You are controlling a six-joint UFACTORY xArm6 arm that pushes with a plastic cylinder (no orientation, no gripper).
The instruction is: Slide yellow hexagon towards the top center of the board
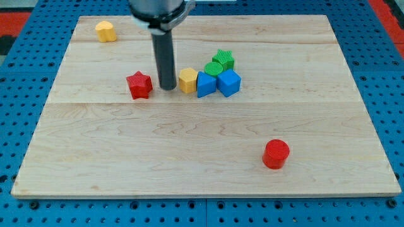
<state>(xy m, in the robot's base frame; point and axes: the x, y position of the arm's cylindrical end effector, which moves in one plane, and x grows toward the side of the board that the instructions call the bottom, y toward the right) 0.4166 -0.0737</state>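
The yellow hexagon lies near the board's middle, a little towards the view's top. My tip rests on the board just to its left, between it and the red star. The tip does not touch the hexagon. A blue block touches the hexagon's right side.
A blue cube, a green cylinder and a green star cluster right of the hexagon. Another yellow block sits at the top left. A red cylinder stands at the lower right. The wooden board lies on a blue pegboard.
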